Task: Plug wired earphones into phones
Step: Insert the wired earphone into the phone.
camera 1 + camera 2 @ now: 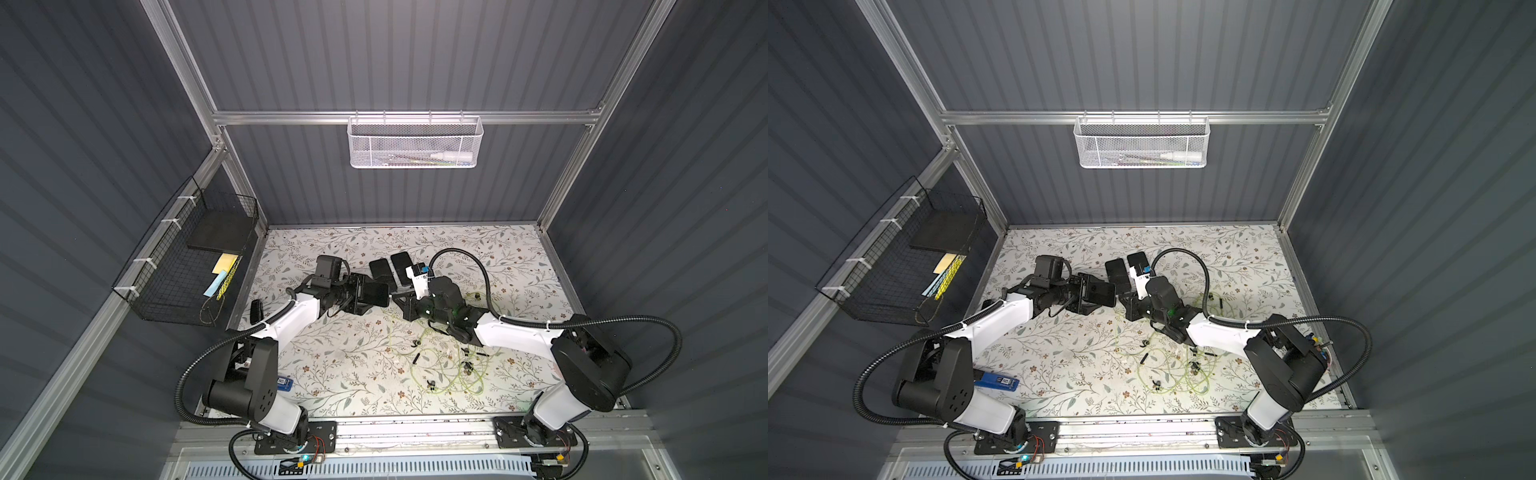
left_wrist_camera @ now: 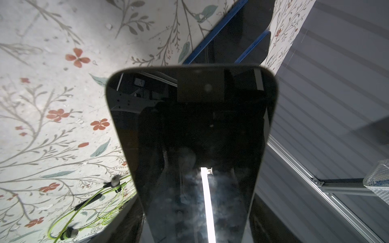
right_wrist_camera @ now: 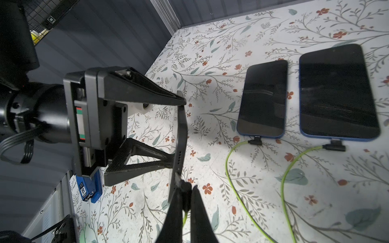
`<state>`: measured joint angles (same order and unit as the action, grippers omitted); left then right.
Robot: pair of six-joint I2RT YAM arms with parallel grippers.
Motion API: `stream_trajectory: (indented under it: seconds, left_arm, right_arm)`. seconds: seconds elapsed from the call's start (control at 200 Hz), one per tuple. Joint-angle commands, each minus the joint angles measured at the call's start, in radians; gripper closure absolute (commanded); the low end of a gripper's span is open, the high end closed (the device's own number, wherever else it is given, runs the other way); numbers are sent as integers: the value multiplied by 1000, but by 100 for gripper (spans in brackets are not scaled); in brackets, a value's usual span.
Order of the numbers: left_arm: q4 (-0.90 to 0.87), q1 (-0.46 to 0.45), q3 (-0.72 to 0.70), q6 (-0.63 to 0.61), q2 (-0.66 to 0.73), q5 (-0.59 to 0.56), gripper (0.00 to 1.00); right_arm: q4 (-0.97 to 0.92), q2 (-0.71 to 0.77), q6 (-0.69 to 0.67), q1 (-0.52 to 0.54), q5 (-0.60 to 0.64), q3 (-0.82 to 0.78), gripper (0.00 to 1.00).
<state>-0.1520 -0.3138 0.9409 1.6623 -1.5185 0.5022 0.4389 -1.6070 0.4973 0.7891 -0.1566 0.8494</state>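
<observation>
Your floral table (image 1: 332,374) carries the whole job, and most of it looks done. A smaller phone (image 3: 263,98) and a larger phone (image 3: 336,92) lie flat on it side by side, screens up; each has a black seated plug (image 3: 255,142) in one short edge and a yellow-green cord (image 3: 231,168) trailing toward the loose tangle (image 1: 436,365) by the right arm. I judge they are parked together so that their cords lie slack and clear of the work. The third phone (image 2: 189,136) is off the table. Your left gripper (image 3: 179,132) has its fingers spread wide and clamped on the phone's long sides, screen roughly upward, with the free short edge turned toward the other arm; that presents the port and braces the phone against a push. Your right gripper (image 3: 187,190) is pinched almost closed on the last plug (image 3: 182,183), its cord hanging out behind the fingers. Gripping the short stiff plug rather than the limp cord gives you control of the tip. The tip meets the held phone's edge, seemingly nearer one corner than the middle; you cannot tell from here whether it has entered the port, so treat it as not yet seated and line it up before you press.
</observation>
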Motion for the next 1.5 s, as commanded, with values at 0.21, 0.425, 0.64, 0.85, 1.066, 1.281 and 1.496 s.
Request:
stream_trajectory:
  seconds: [0.21, 0.425, 0.64, 0.85, 1.066, 1.281, 1.496]
  left_arm:
    - [26, -8, -3, 13, 1, 33, 100]
    - [-16, -13, 4, -1, 11, 2, 100]
    - [-25, -18, 6, 2, 7, -10, 100]
    - [-26, -23, 10, 7, 6, -18, 100]
    - [-29, -24, 12, 5, 6, -22, 100]
    - [-26, -24, 11, 8, 6, -24, 100]
    - [-26, -26, 10, 10, 7, -26, 100]
  right_arm:
    - [-48, -35, -1, 6, 22, 55, 100]
    - [-144, -36, -16, 13, 81, 102, 100]
    - [-161, -35, -31, 34, 121, 118, 100]
    - [-173, -44, -48, 63, 152, 140, 100]
    - [-221, -48, -58, 87, 190, 172, 100]
    - [-243, -60, -53, 98, 217, 187, 100]
    - [-238, -80, -52, 110, 218, 206, 100]
